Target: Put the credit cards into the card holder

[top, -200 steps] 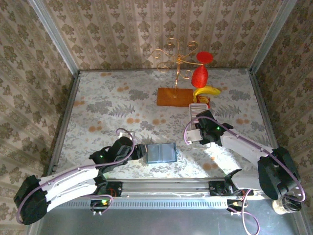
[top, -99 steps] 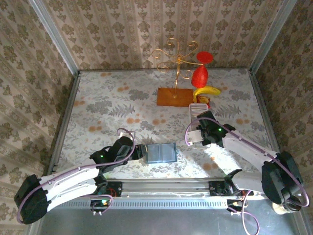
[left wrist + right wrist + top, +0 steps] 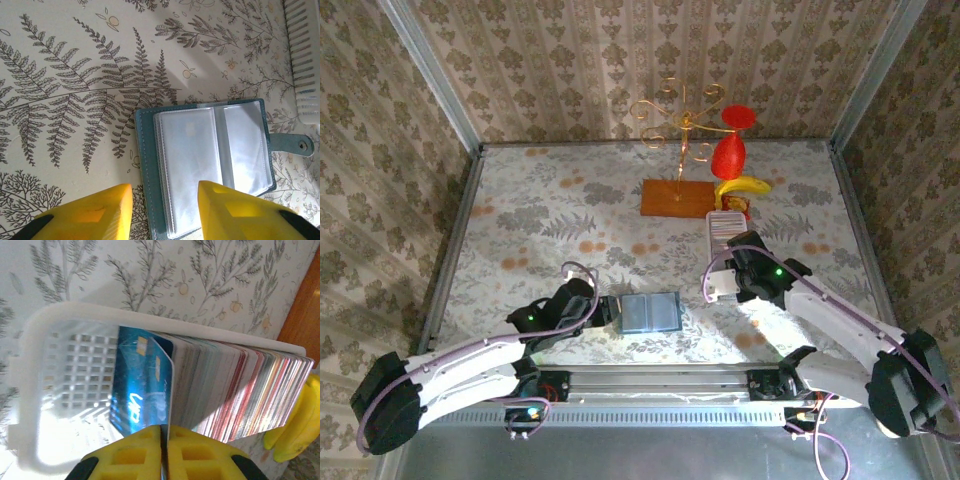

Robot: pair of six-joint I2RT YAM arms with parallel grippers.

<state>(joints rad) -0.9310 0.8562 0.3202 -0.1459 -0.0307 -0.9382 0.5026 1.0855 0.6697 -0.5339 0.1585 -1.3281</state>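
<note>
Tabletop (image 3: 540, 200): tray (image 3: 50, 355) holds credit cards (image 3: 240, 385); card holder (image 3: 146, 150) open.

FREE: left half and far-left of table (image 3: 540, 210) bare; open strip between card holder (image 3: 651, 312) and white tray (image 3: 711, 225) | BLOCKED: far centre-right crowded by gold wire stand (image 3: 678, 120), banana (image 3: 742, 186), tray packed upright with credit cards (image 3: 225, 385) | EDGES: papered walls (image 3: 400, 150) on three sides
</note>
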